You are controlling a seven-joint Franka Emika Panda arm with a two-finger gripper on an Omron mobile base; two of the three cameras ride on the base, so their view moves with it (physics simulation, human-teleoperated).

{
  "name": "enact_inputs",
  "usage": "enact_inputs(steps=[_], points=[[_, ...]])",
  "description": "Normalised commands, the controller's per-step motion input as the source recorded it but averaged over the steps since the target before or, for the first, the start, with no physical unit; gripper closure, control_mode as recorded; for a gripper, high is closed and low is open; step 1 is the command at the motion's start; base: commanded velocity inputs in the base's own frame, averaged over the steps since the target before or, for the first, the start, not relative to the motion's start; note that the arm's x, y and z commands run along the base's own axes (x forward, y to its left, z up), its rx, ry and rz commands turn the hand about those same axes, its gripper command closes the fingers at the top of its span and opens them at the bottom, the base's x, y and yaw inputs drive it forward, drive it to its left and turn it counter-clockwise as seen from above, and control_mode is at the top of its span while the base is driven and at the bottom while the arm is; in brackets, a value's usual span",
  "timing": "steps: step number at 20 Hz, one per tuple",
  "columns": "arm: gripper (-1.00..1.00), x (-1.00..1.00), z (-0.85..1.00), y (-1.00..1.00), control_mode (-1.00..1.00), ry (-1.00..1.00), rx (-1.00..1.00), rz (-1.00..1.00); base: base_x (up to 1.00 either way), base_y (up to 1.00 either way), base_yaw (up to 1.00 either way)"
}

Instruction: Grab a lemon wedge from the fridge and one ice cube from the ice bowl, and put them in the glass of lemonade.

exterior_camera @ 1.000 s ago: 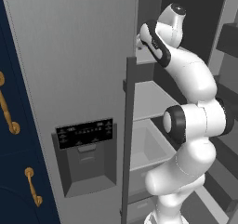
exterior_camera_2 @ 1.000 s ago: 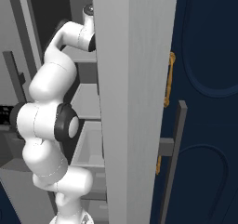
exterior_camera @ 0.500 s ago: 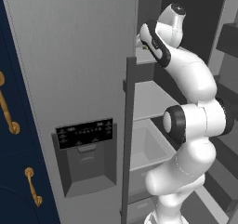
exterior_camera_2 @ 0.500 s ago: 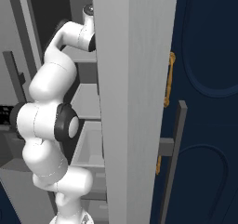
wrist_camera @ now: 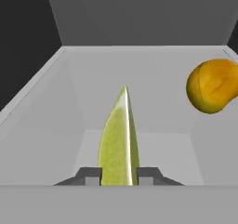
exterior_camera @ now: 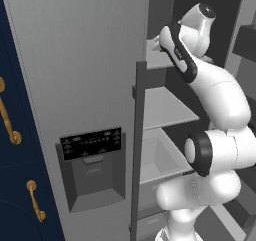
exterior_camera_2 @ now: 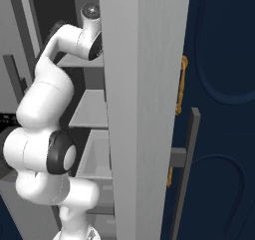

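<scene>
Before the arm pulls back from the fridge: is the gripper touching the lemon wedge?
Touching. In the hand view, the lemon wedge stands between the gripper's two fingertips, which press against both its sides with no gap.

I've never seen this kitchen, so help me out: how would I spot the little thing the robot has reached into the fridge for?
Find the tall grey steel fridge with its door open, and look onto the pale grey upper shelf the white arm reaches over. The thin yellow-green lemon wedge stands on edge there, pinched between the two small dark finger tips of the gripper. Its only neighbour, a round orange fruit, is plumper and lies untouched to one side.
</scene>
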Motion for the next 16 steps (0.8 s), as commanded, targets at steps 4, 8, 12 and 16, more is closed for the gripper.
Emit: enact_inputs(steps=[4, 8, 12, 16], points=[[1.00, -1.00, -0.03, 0.00, -1.00, -0.07, 0.00, 0.00, 0.00, 0.00, 0.00], [1.00, -1.00, -0.13, -0.01, -1.00, 0.00, 0.00, -0.04, 0.00, 0.00, 0.00], [1.00, -1.00, -0.13, -0.02, -1.00, 0.07, 0.00, -0.14, 0.00, 0.00, 0.00], [1.00, -1.00, -0.14, 0.00, -1.00, 0.27, -0.03, -0.13, 0.00, 0.00, 0.00]])
